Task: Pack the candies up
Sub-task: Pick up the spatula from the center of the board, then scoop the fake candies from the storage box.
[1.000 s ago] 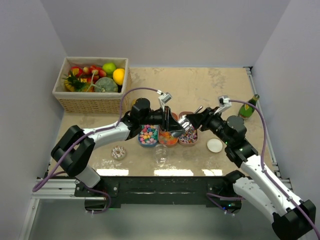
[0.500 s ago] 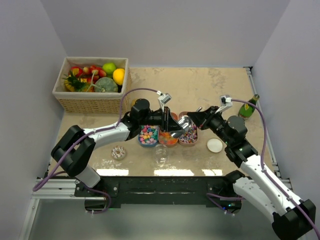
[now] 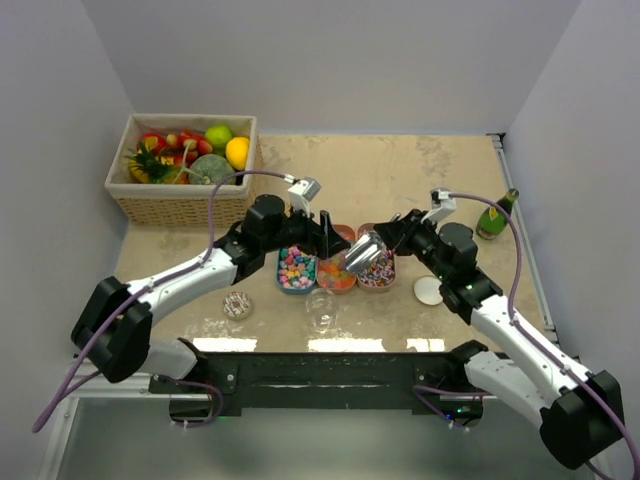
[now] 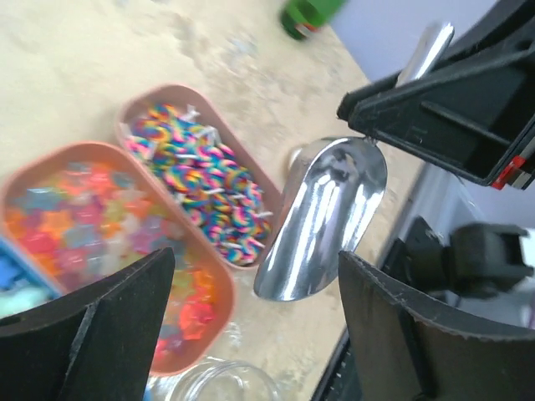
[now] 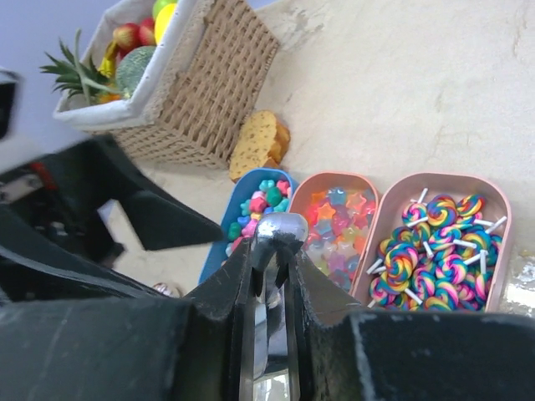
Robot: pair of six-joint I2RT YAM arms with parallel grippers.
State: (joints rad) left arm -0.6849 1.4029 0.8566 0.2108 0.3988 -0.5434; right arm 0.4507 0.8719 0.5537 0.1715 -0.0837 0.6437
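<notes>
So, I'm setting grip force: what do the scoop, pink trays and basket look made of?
The scoop looks like polished metal: mirror-like reflections. The pink trays are probably plastic, smooth and matte with rounded rims. The basket looks like woven wicker, its coarse weave plain, with a pale lining.

Likely a lab: plain-walled enclosure (image 3: 330, 60)

Top external high at the near edge, looking down over the whole table (image 3: 420, 170), left wrist close above the candies (image 4: 201, 180), facing right toward the bottle (image 4: 309, 12), right wrist close, facing left toward the basket (image 5: 209, 100), all three share candies and scoop (image 4: 322, 217)
</notes>
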